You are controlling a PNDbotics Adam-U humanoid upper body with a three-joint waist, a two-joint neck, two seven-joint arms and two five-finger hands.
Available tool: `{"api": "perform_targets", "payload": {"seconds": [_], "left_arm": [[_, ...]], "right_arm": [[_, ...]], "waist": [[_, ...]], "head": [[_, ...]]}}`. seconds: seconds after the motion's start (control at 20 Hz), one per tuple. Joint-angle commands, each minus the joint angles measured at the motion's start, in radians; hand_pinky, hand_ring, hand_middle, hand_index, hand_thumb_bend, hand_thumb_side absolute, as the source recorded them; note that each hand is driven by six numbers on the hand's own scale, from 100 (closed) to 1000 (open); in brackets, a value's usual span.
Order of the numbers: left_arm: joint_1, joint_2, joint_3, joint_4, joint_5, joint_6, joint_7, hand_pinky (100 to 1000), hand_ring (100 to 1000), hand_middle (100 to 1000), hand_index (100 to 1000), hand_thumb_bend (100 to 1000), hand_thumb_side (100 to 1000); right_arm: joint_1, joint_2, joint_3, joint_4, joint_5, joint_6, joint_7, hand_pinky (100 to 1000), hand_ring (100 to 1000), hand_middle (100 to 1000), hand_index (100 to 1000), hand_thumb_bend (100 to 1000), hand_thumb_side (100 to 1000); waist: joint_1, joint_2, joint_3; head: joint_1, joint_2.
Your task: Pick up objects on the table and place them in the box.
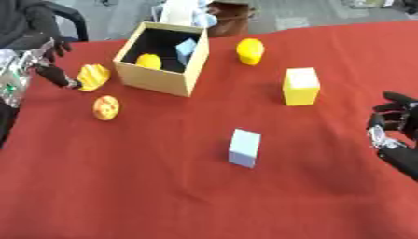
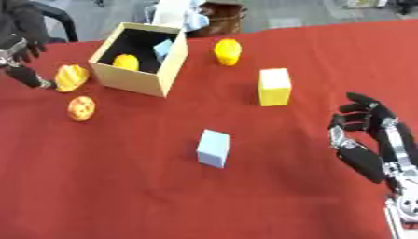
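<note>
An open cardboard box [image 1: 155, 77] stands at the back left of the red table, with a yellow piece [image 1: 149, 61] and a light blue block [image 1: 186, 49] inside. My left hand [image 1: 54, 73] is left of the box, fingers spread, one fingertip near a yellow crinkled object [image 1: 94, 76]. An orange round object [image 1: 105, 108] lies just in front of that. A yellow rounded object [image 1: 250, 51] sits right of the box, and a yellow block [image 1: 300, 86] stands further right. A light blue cube [image 1: 244, 148] is mid-table. My right hand [image 2: 367, 135] hovers open at the right edge, holding nothing.
Behind the box, beyond the table's far edge, stand a white and blue item [image 1: 184, 14] and a brown container [image 1: 230, 21]. A black chair [image 1: 69, 18] is at the back left. The red cloth [image 1: 163, 196] stretches bare toward the front.
</note>
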State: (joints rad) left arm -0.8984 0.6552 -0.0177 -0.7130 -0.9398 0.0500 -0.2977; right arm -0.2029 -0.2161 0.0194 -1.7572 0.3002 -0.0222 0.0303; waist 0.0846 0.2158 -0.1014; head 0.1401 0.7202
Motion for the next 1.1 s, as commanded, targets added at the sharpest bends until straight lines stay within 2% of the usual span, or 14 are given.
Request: {"api": "perform_targets", "payload": {"seconds": [0.05,0.25,0.55,1.1], "left_arm": [[-0.018,0.015,0.015,0.002,-0.026,0.014,-0.012,701,640,647,814,619,149],[-0.013,0.004,0.019,0.016,-0.045,0.043,0.011,692,634,652,817,610,129],[-0.006,-0.009,0.027,0.026,-0.069,0.108,0.101,695,640,661,822,599,109],[-0.011,-0.012,0.032,0.037,-0.037,0.180,0.247,687,623,648,821,596,111]], "right_arm": [[-0.014,-0.015,-0.003,-0.012,-0.005,-0.002,0.000,652,677,667,857,100,303],[-0.015,-0.015,-0.003,-0.012,-0.006,-0.003,0.001,653,677,667,857,100,306],[-0.020,-0.016,-0.002,-0.013,-0.007,-0.003,0.002,653,677,667,857,100,309],[-0.035,-0.024,-0.004,-0.018,-0.011,-0.007,-0.001,652,675,664,857,100,304]], "waist": [[0.000,-0.006,-0.001],[-0.001,-0.001,-0.003],[-0.001,0.012,-0.009],[-0.010,0.055,-0.023]], "head": [[0.001,-0.005],[0.002,-0.009],[0.003,-0.018],[0.010,-0.038]]}}
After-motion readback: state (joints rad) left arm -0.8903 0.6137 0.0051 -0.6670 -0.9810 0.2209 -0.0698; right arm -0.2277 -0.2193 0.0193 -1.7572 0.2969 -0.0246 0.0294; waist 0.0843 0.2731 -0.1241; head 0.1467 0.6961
